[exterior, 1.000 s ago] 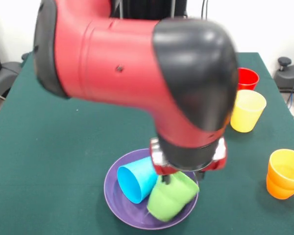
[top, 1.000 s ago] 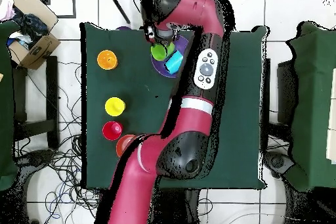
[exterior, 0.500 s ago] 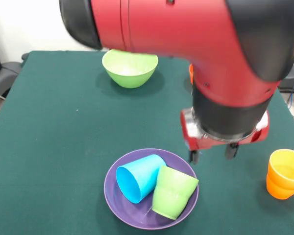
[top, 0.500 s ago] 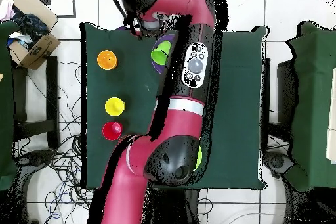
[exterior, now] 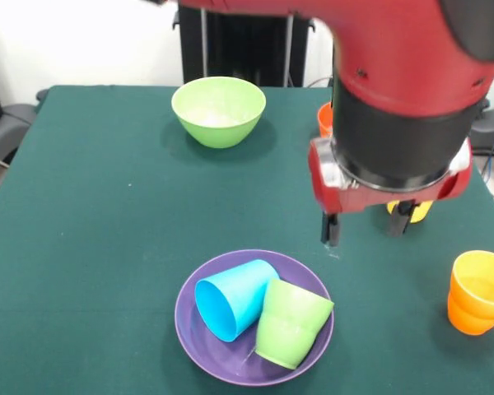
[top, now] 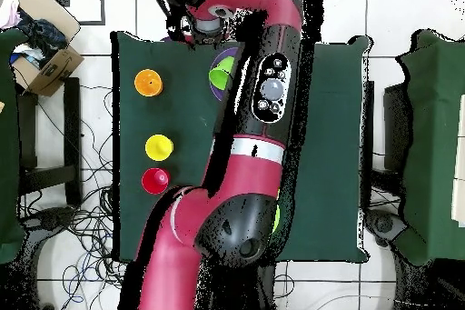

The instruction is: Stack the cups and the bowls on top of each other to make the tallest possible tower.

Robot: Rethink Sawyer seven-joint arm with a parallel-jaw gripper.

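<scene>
Front view.
- Gripper (exterior: 366, 228): hangs above the bare cloth, just beyond and to the right of the purple bowl; fingers spread apart, nothing between them.
- Purple bowl (exterior: 199, 346): near edge of the table (exterior: 90, 230), holding two tipped cups.
- Blue cup (exterior: 230, 298): lying on its side inside the purple bowl, mouth toward the camera.
- Green cup (exterior: 289, 322): tipped over inside the same bowl, leaning against the blue cup.
- Light green bowl (exterior: 218, 110): upright at the far side, well apart from the purple bowl.
- Orange cup (exterior: 479, 291): upright at the right edge.
- Yellow cup (exterior: 417, 211): mostly hidden behind the gripper.

Overhead view.
- Gripper (top: 202, 29): at the table's far end, beside the purple bowl (top: 229, 51); its opening cannot be read here.
- Green cup (top: 219, 78): visible in the bowl; the blue cup is hidden under the arm.
- Orange cup (top: 148, 82), yellow cup (top: 159, 147), red cup (top: 154, 180): in a line along the left side.

Step in hand, as judged: between picks; no tower stands yet, as both cups in the bowl lie toppled. The next move calls for choosing a piece, likely righting a fallen cup or fetching an upright one nearby, and descending squarely over its rim.
</scene>
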